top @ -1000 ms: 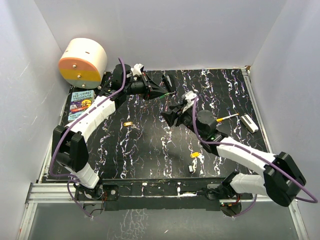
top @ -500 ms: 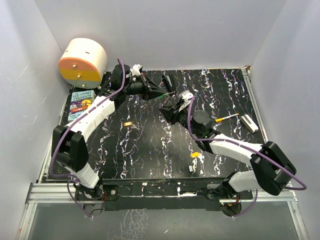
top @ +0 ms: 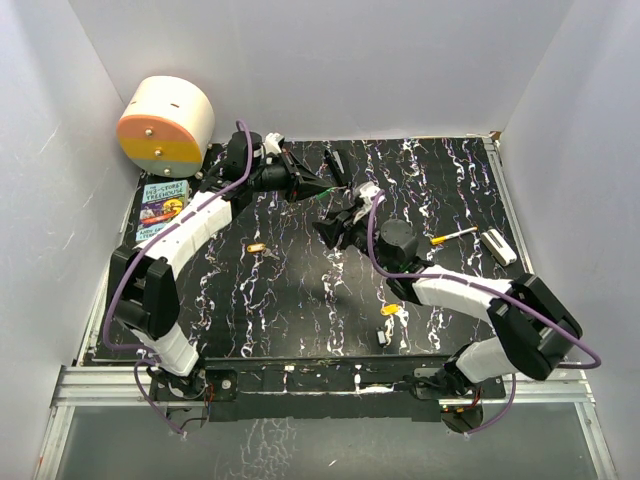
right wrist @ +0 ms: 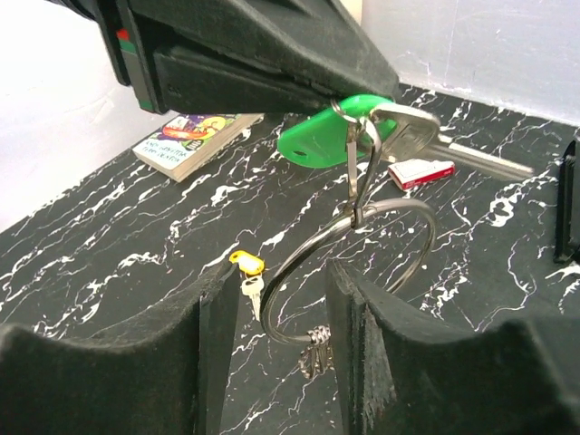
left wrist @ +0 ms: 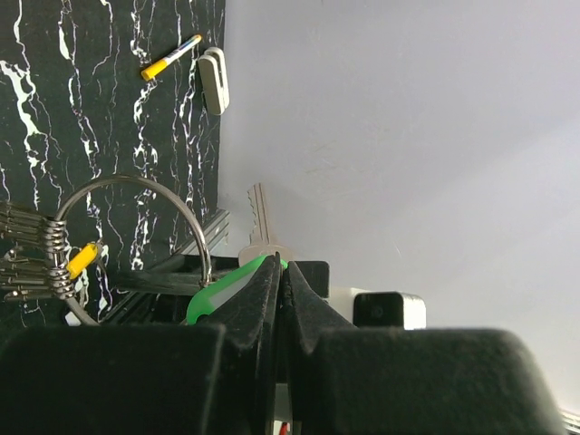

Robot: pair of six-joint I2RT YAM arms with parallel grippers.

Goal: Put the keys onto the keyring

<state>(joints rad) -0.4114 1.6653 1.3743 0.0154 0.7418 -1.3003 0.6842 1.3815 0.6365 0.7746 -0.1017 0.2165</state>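
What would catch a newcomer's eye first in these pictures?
The left end effector, shut on a green key above the far middle of the table, with the silver keyring dangling from it. The right end effector stands open close by. A big cream drum sits in the far left corner.

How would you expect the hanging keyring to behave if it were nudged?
The keyring hangs from the green key head pinched in the left gripper, so it would probably swing freely. Its thin wire looks stiff but slippery. The bunch of metal clips at its bottom likely steadies it.
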